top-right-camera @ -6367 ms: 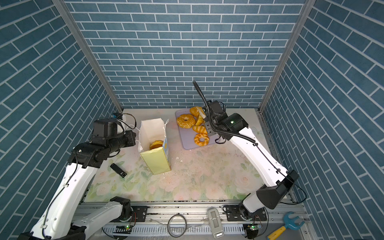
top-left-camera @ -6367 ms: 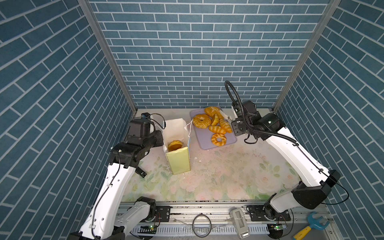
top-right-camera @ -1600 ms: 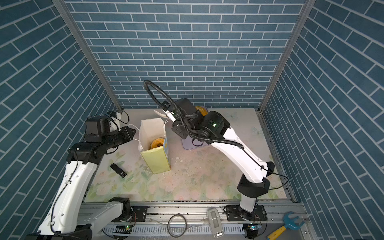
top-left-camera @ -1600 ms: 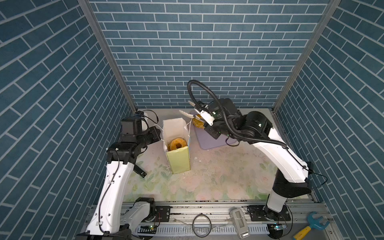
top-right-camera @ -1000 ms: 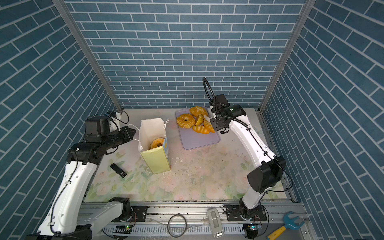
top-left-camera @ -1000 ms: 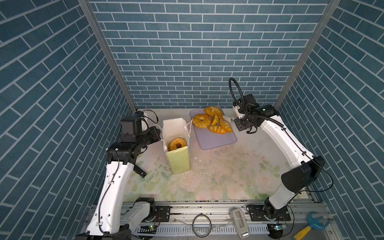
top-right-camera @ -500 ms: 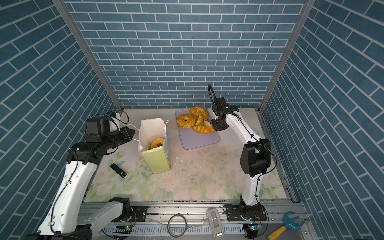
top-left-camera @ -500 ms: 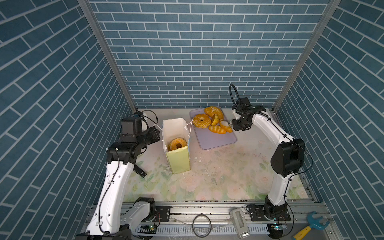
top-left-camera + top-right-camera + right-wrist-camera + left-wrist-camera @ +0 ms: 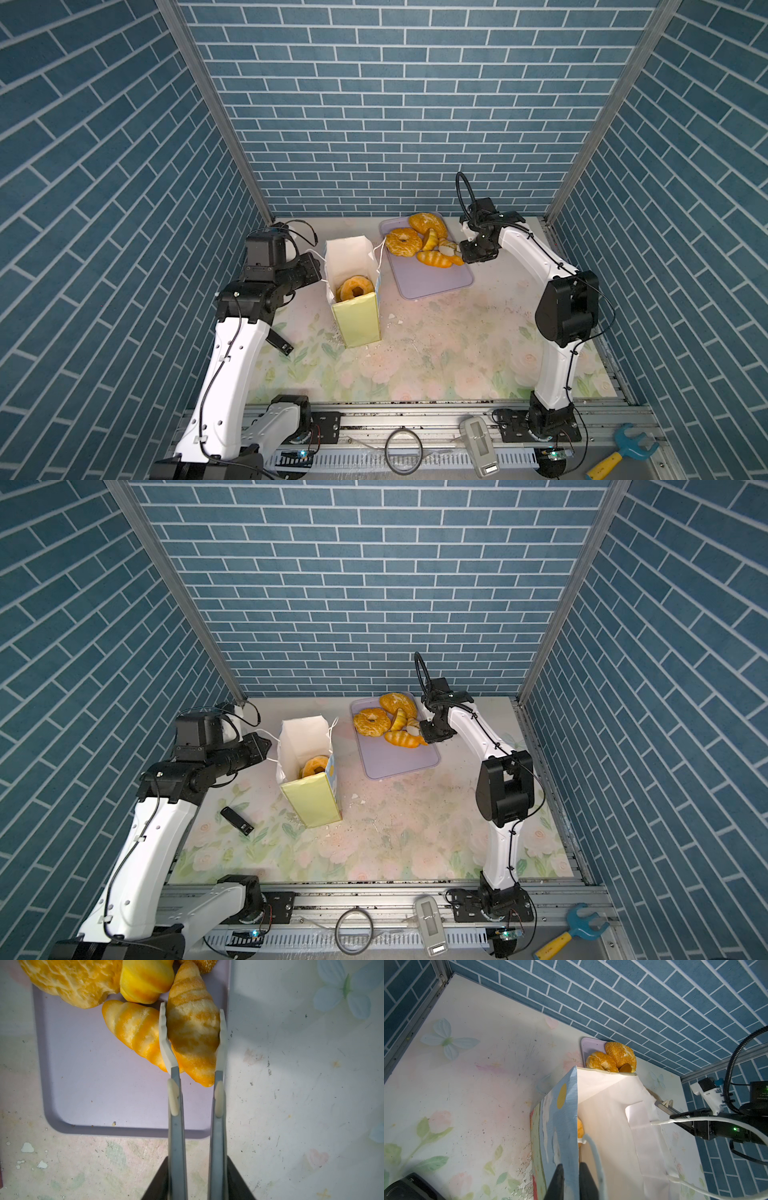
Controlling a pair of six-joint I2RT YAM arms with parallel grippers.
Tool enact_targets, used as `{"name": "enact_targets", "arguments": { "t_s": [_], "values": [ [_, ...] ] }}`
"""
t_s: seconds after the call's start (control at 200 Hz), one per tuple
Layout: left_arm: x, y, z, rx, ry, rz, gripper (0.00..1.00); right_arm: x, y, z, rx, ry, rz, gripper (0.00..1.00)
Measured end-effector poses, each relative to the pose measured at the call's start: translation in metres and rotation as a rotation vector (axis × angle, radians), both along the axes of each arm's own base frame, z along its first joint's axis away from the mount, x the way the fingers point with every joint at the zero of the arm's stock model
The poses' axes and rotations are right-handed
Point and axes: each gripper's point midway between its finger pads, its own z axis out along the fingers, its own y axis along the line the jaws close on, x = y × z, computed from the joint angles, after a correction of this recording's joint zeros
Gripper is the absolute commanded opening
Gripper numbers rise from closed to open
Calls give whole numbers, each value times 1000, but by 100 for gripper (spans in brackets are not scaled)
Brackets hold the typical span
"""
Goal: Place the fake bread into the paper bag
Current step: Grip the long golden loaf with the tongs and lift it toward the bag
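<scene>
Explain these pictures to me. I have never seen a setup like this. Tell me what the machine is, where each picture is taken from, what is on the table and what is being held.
This is a robot with two white arms mounted at the front edge of a flowered table. Each arm ends in a two-fingered gripper. Two pictures come from a paired camera high above that looks down on everything. The other two come from small cameras on the arms' wrists, looking along the fingers. On the table stands a paper bag with a ring bun inside. Beside it is a lavender tray carrying more toy pastries. The left gripper pinches one wall of the bag. The right gripper is closing on a croissant that lies on the tray.
</scene>
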Motion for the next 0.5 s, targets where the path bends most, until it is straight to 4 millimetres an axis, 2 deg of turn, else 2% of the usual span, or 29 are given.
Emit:
{"name": "enact_targets", "arguments": {
  "t_s": [0.23, 0.5],
  "values": [
    [0, 0, 0, 0, 0, 0, 17, -12, -1, 3, 14, 11, 3, 27],
    [-1, 0, 1, -1, -5, -1, 17, -46, -3, 22, 35, 8, 25, 24]
  ]
}}
